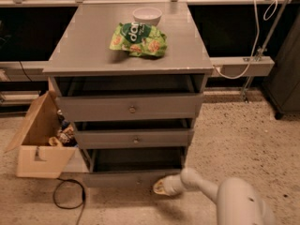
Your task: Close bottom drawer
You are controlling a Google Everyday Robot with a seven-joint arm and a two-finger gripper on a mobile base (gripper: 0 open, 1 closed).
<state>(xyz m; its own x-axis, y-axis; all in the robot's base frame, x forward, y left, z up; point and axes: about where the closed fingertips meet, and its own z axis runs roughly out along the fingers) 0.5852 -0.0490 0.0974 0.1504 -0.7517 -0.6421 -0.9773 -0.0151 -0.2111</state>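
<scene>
The bottom drawer (131, 177) is a wide grey drawer with a slim front panel, pulled out at the foot of the grey cabinet (84, 60). Its knob is too dark to make out. My gripper (160, 187) is at floor level, right against the right part of that front panel, on the end of my white arm (225, 196), which reaches in from the lower right. The two drawers above, the top one (129, 108) and the middle one (133, 138), also stand pulled out.
A green snack bag (138, 39) and a white bowl (147, 16) sit on the cabinet top. An open cardboard box (40, 142) with items stands on the floor to the left. A black cable (65, 196) loops on the floor by it.
</scene>
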